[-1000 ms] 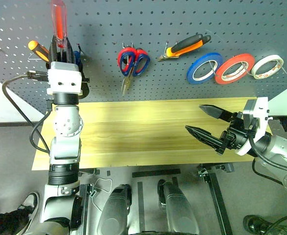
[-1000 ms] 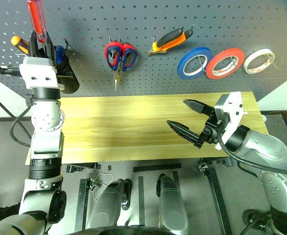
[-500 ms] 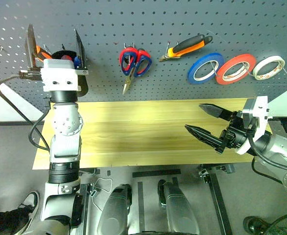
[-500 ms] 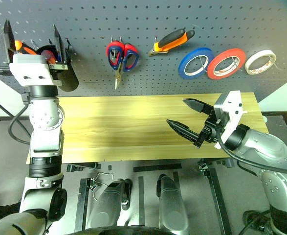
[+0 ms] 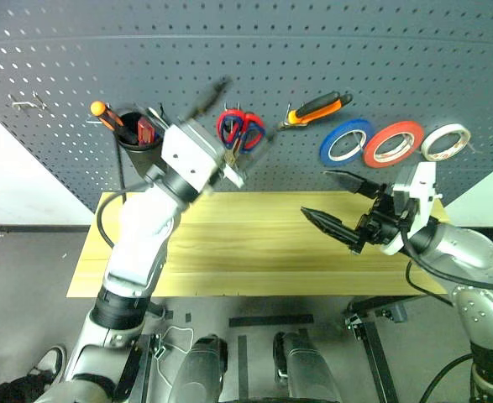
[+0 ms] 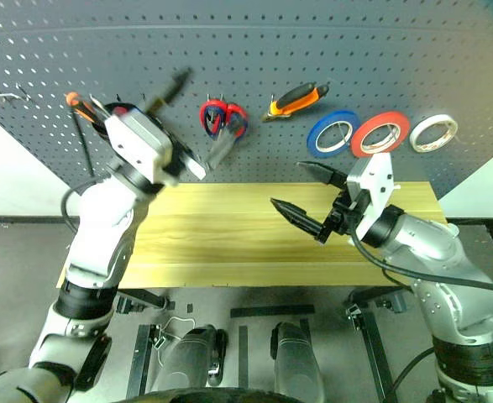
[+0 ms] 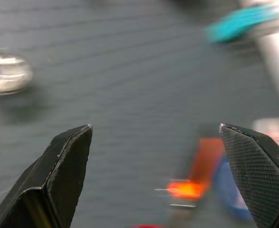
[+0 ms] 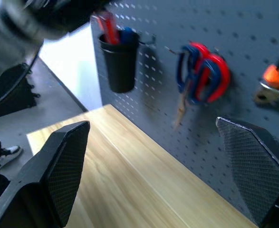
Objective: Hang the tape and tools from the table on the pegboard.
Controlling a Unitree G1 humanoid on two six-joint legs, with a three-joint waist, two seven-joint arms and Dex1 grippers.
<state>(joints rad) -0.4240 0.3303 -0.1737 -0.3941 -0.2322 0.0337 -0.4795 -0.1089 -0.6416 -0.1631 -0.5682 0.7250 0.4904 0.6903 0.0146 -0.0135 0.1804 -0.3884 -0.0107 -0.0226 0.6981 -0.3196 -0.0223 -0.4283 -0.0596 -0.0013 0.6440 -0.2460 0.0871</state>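
Pegboard (image 5: 254, 50) stands behind worktop (image 5: 254, 243); on it, left to right: cup (image 5: 135, 151), scissors (image 5: 242, 130), pliers (image 5: 317, 109), three tape rolls (image 5: 393, 143).

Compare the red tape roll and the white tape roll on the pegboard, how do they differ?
The red tape roll is bright red, while the white tape roll is off-white. The red tape roll looks larger across than the white tape roll. The red tape roll hangs in the middle of the row, beside the blue tape roll; the white tape roll hangs at its end. Both are flat rings hanging on the pegboard.
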